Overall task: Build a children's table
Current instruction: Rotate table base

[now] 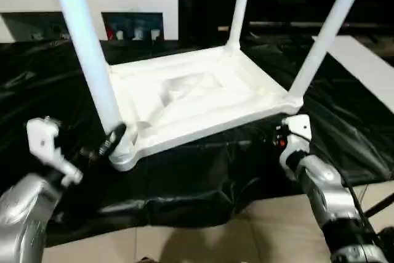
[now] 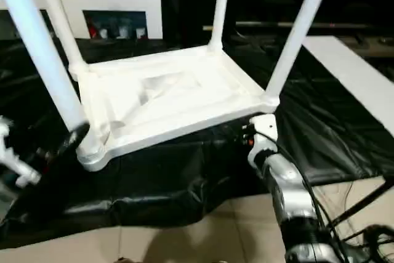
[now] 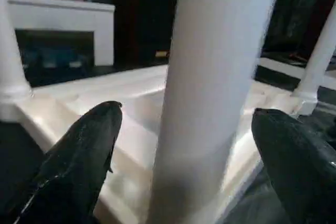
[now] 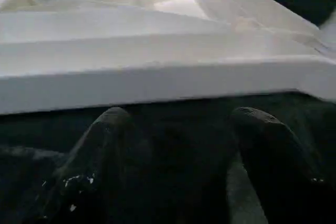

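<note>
Black sheeting [image 1: 203, 177] covers the work surface; pale floor tiles [image 1: 203, 238] show along its near edge, and a white cabinet [image 1: 123, 4] stands behind its far left corner.

Item 1: tabletop [image 1: 191, 100], white plastic, lying upside down near the middle of the sheeting, ribbed underside up.

Item 2: legs, white, tapered, four, each standing upright in a corner socket. Near-left leg [image 1: 89, 60]; near-right leg [image 1: 323, 38]; far-right leg [image 1: 237, 10]; far-left leg [image 2: 58, 20].

Item 3: left gripper [image 3: 202, 145], at the near-left corner of the tabletop. Black fingers [image 3: 79, 156] spread wide, one to each side of the near-left leg low down by its socket, with a gap to the leg on both sides; released, grasping nothing.

Item 4: right gripper [image 4: 178, 166], at the near-right corner, low over the sheeting just below the tabletop's near edge. Fingers [image 4: 100, 166] parted, nothing between them, not touching the rim.
</note>
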Tool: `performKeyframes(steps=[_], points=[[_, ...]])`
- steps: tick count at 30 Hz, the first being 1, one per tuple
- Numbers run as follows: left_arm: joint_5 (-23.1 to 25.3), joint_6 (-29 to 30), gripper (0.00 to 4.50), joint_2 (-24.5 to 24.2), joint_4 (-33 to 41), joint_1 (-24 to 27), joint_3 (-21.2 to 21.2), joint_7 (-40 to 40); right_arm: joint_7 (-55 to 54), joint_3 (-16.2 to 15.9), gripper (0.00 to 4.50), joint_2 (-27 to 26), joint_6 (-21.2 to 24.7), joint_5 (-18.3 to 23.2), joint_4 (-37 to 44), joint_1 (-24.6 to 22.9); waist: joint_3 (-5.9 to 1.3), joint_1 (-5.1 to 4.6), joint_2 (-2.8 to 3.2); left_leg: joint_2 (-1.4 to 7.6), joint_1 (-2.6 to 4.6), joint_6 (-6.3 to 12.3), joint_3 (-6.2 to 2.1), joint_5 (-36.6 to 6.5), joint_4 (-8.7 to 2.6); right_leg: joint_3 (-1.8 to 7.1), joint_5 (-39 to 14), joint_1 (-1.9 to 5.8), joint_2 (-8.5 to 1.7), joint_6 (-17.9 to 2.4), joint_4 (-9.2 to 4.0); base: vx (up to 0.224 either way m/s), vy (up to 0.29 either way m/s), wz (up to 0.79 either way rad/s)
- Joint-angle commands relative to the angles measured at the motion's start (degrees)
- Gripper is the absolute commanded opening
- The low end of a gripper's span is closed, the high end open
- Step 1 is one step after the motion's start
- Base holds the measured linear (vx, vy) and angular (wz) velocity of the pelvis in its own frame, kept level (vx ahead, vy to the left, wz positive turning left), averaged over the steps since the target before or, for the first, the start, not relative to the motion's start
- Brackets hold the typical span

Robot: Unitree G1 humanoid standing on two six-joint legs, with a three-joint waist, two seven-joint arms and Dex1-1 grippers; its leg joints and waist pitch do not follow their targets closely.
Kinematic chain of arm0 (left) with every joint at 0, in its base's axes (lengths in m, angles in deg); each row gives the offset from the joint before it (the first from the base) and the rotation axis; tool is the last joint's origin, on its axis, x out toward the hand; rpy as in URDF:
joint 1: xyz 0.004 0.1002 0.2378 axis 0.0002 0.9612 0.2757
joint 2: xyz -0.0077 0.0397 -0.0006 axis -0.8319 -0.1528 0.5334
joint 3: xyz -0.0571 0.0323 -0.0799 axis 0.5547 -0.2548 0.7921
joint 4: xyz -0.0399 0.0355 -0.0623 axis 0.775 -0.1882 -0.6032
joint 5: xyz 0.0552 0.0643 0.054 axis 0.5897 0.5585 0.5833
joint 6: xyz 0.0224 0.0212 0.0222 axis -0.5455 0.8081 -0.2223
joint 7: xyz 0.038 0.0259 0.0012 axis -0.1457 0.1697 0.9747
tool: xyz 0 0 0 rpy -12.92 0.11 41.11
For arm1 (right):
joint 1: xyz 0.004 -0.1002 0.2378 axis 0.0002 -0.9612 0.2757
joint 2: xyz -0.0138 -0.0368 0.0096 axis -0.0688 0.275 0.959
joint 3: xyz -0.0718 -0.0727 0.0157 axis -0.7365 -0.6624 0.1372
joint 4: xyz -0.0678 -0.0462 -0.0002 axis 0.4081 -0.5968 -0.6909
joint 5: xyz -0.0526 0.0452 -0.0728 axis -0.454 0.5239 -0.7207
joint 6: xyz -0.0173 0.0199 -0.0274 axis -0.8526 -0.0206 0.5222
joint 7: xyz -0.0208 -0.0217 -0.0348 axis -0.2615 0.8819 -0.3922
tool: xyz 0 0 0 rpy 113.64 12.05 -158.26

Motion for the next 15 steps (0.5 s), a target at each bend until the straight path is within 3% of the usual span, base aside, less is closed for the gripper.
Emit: performKeyframes(steps=[1,2,3,5,6,7,8,10,11,12,13,14,15], points=[[-1.20,1.27,4.43,0.73,-2.28,-3.87,-1.59,-0.23,-2.16,1.18,3.32,0.60,0.66,-1.08,-2.82,2.18,-2.89,-0.08,0.98,1.70,2.76,-4.38,-1.66,-37.52,-5.46,0.65,-29.08,0.21,-1.88,-6.09,-5.21,0.000,0.000,0.00],[-3.04,2.50,4.43,1.34,-1.79,-5.00,-1.90,-0.80,-2.76,1.08,3.32,0.63,0.75,-1.50,-3.24,2.69,-2.78,-0.21,0.84,1.64,2.73,-4.15,-1.54,-37.27,-5.39,0.66,-29.65,0.12,-1.85,-6.12,-5.44,0.000,0.000,0.00],[-4.29,3.26,4.43,1.77,-1.36,-5.62,-2.14,-1.13,-3.08,1.02,3.32,0.67,0.76,-1.78,-3.55,3.02,-2.89,-0.26,-0.20,1.66,2.61,-3.68,-1.53,-36.14,-5.17,0.54,-30.50,0.34,-2.01,-6.19,-5.37,0.000,0.000,0.00],[-4.75,3.93,4.43,1.93,-0.73,-6.46,-3.41,-2.01,-3.56,1.11,3.32,0.25,0.86,-1.72,-4.20,3.64,-2.65,-0.34,-0.02,1.83,2.23,-3.63,-1.69,-35.99,-5.41,0.37,-31.69,0.56,-2.09,-5.81,-5.34,0.000,0.000,0.00],[-4.99,5.33,4.43,1.76,0.58,-6.65,-4.45,-2.03,-3.46,0.60,3.32,-0.43,0.54,-1.86,-4.43,4.22,-2.62,-0.50,0.56,1.79,2.25,-3.95,-1.89,-36.94,-5.51,0.12,-32.72,0.64,-2.00,-5.09,-5.40,0.000,0.000,0.00],[-4.68,5.82,4.43,1.28,1.60,-6.44,-5.32,-2.47,-3.73,0.17,3.32,-0.78,0.22,-2.24,-4.50,4.66,-2.50,-0.79,0.32,1.77,2.32,-4.04,-1.95,-38.02,-5.53,-0.19,-34.11,0.59,-1.91,-4.30,-5.73,0.000,0.000,0.00],[-4.46,6.11,4.43,0.95,2.25,-6.28,-5.85,-2.75,-3.84,-0.08,3.32,-1.00,0.02,-2.47,-4.53,4.93,-2.42,-0.90,0.38,1.77,2.40,-4.06,-2.04,-38.59,-5.56,-0.38,-34.96,0.57,-1.87,-3.88,-5.86,0.000,0.000,0.00],[-3.26,6.54,4.43,0.49,2.97,-5.93,-7.25,-3.20,-5.28,0.46,3.32,-2.07,-1.46,-2.36,-6.84,6.76,-2.23,-1.26,0.80,1.92,3.02,-4.16,-2.34,-42.09,-5.78,-1.67,-36.75,0.61,-1.56,-2.96,-6.40,0.000,0.000,0.00],[-3.63,6.88,4.43,0.92,3.04,-5.68,-7.34,-3.16,-6.44,0.55,3.32,-2.28,-1.84,-2.74,-7.88,7.23,-2.13,-1.22,2.22,2.12,3.10,-4.63,-2.53,-44.05,-6.32,-2.14,-35.29,0.93,-1.36,-3.23,-6.06,0.000,0.000,0.00],[-3.78,7.34,4.43,1.34,3.50,-5.30,-7.65,-2.85,-7.46,0.47,3.32,-2.42,-1.79,-3.19,-8.76,7.74,-1.70,-0.83,2.47,3.99,0.38,-5.03,-1.92,-50.21,-10.43,-3.61,-25.38,4.34,0.48,-4.81,-1.00,-0.062,0.005,-0.15],[-4.63,8.03,4.43,1.67,4.03,-5.20,-7.88,-2.88,-7.11,0.78,3.32,-2.73,-1.86,-2.67,-9.47,8.34,-1.40,0.93,2.86,5.35,-2.47,-4.77,-0.57,-52.76,-13.52,-3.52,-19.72,6.58,1.04,-5.44,5.84,-0.083,-0.022,-0.03],[-5.78,9.01,4.43,1.80,4.72,-5.01,-8.06,-3.10,-6.86,1.03,3.32,-2.97,-1.84,-2.27,-10.01,8.83,-1.70,3.65,3.47,5.45,-4.12,-5.16,1.70,-54.14,-14.14,-3.57,-14.75,7.16,1.03,-5.72,9.00,-0.070,-0.029,0.03],[-6.56,9.69,4.43,1.74,5.16,-4.96,-8.17,-3.27,-6.51,1.22,3.32,-3.14,-1.85,-1.90,-10.29,9.15,-2.51,3.11,0.28,3.93,0.87,-2.79,3.33,-43.66,-10.51,1.34,-23.64,3.44,0.18,-2.92,6.57,0.055,-0.126,0.21]])
